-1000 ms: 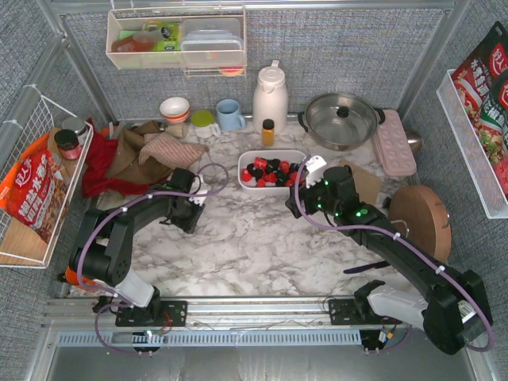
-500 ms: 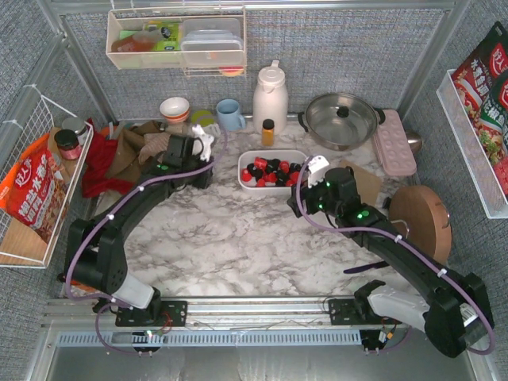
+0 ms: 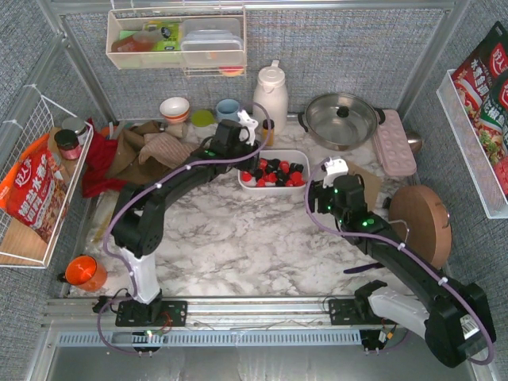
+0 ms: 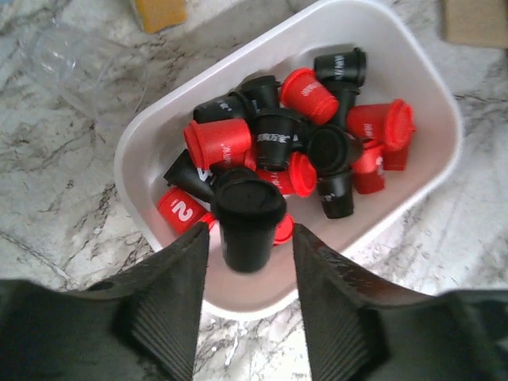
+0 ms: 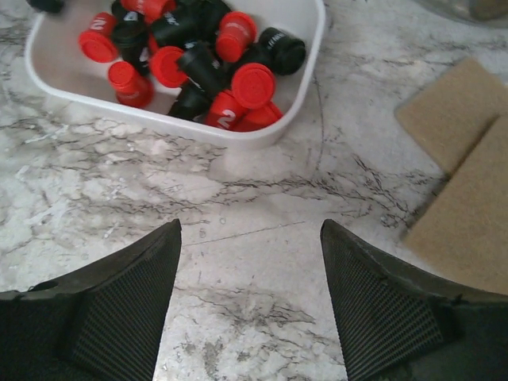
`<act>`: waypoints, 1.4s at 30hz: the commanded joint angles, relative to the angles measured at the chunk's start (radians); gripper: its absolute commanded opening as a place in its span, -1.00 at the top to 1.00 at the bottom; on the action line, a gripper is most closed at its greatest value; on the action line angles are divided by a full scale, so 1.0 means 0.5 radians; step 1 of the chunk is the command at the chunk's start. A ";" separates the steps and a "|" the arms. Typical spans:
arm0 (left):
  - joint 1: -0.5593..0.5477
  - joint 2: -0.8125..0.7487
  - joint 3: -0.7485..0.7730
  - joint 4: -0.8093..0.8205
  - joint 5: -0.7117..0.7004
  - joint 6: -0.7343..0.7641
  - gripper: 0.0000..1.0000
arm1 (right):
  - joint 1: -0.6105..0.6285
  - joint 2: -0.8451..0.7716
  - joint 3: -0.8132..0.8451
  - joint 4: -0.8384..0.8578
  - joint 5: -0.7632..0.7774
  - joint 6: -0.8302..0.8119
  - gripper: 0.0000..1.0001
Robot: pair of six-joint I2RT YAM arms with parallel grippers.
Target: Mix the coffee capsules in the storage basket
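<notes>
The white storage basket [image 3: 274, 189] stands at the middle back of the marble table and holds the red and black coffee capsules [image 3: 274, 171] in a jumbled pile. My left gripper [image 3: 246, 127] hovers over the basket's left end. In the left wrist view its fingers stand apart over the basket wall [image 4: 429, 103], and one black capsule [image 4: 248, 218] hangs between the tips with a small gap on each side, above the pile [image 4: 317, 143]. My right gripper [image 3: 332, 171] is open and empty over bare marble [image 5: 250, 226], just near-right of the basket [image 5: 313, 48] and its capsules [image 5: 198, 63].
A white jug [image 3: 270, 97], a blue mug [image 3: 228, 107] and a lidded steel pot [image 3: 341, 119] stand behind the basket. A pink moulded tray [image 3: 393, 141], brown mats [image 5: 468, 159] and a round wooden board [image 3: 421, 222] lie to the right. Cloths [image 3: 135, 155] lie at the left, an orange cup [image 3: 83, 271] near-left.
My left arm has swung from the left-middle of the table away and to the right, up to the basket's left end. My right gripper has drawn back a little to the right.
</notes>
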 commanded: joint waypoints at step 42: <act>0.652 -1.449 -2.984 2.878 -1.327 0.458 -0.99 | -0.667 1.012 -0.519 1.701 0.048 -0.209 -0.98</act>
